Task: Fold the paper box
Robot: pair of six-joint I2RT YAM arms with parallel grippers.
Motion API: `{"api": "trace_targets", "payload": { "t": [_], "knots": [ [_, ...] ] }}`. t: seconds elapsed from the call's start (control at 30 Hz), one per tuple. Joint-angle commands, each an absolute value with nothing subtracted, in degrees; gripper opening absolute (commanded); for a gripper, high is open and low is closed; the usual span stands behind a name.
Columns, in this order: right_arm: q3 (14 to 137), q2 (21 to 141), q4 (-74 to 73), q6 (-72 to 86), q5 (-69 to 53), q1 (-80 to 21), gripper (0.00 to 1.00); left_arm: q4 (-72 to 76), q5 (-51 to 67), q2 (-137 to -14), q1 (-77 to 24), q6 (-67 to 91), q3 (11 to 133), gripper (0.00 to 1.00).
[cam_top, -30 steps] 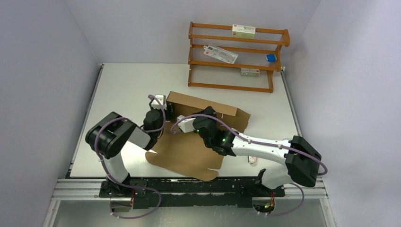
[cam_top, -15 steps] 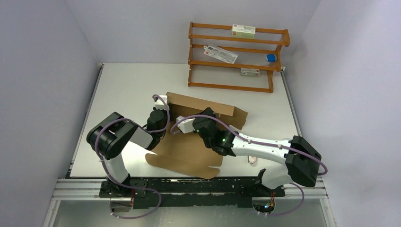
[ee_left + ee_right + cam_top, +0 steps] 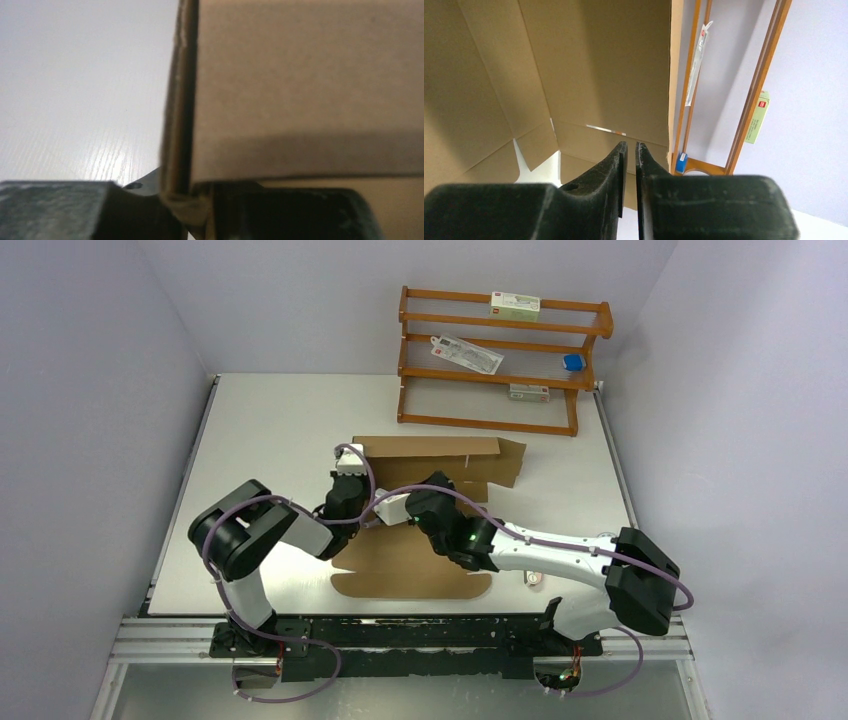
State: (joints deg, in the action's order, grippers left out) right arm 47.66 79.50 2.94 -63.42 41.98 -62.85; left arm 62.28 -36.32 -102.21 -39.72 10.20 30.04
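Left end effector (image 3: 186,215) is clamping the paper box (image 3: 420,565) wall edge (its left side); right end effector (image 3: 629,150) is hovering inside, fingers together, gripping nothing.

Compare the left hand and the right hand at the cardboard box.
The left hand is clamped on an edge of the paper box; the right hand is shut on nothing. The left hand sits at the box's left end, the right hand reaches into it. Both are at the box.
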Motion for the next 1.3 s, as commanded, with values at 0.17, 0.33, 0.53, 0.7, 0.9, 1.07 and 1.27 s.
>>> {"api": "trace_targets", "payload": {
  "t": [0.17, 0.33, 0.53, 0.7, 0.9, 1.07, 1.27],
  "knots": [
    [48.3, 75.0, 3.9, -56.9, 41.4, -63.2, 0.28, 62.3, -33.6, -94.8, -40.5, 10.2, 26.6, 0.54],
    [47.4, 71.4, 6.1, -50.1, 41.2, -63.0, 0.41, 54.7, -30.7, -86.0, -40.5, 11.7, 24.2, 0.68],
    [46.8, 65.4, 7.8, -38.4, 40.0, -59.3, 0.54, 38.4, -26.2, -70.9, -40.4, 16.4, 23.0, 0.83],
    [49.7, 63.4, 2.4, -24.7, 37.9, -54.0, 0.60, 26.2, -21.0, -60.3, -40.0, 18.7, 25.0, 0.91],
    [55.1, 64.1, -6.6, -11.3, 31.8, -45.6, 0.70, 14.2, -19.5, -54.4, -37.1, 20.9, 31.0, 0.97],
    [60.4, 67.7, -13.4, -1.0, 25.9, -37.7, 0.70, 10.1, -13.7, -55.0, -29.7, 23.5, 35.1, 0.97],
    [62.5, 71.2, -16.1, 7.6, 20.6, -31.7, 0.69, 13.5, -3.4, -59.0, -21.2, 25.4, 36.3, 0.97]
  ]
}}
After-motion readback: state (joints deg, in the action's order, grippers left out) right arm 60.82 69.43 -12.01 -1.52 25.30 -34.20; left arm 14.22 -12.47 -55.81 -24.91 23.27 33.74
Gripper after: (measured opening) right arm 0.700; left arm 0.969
